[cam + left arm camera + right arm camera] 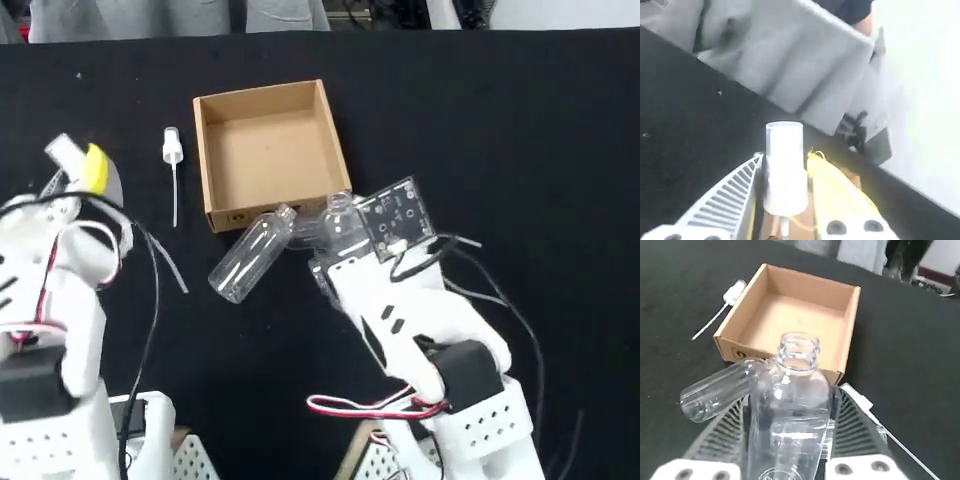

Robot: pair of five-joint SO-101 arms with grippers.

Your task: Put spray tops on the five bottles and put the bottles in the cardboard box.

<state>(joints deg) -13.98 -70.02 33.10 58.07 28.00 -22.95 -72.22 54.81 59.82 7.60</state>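
- Black tabletop [520, 120] runs from edge to edge, matte, with hardly a sheen under even light.
- Past its far edge, a tangle of dark cables [400, 12] sits beside a pale surface [570, 12].
- Grey shapes [130, 15] line that far edge too, too unclear to name.
- In the left wrist view, a bright white surface [925, 100] rises beyond the black.

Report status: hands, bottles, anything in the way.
Left hand shut on spray top. Right hand shut on uncapped bottle. Second bottle lying beside box.
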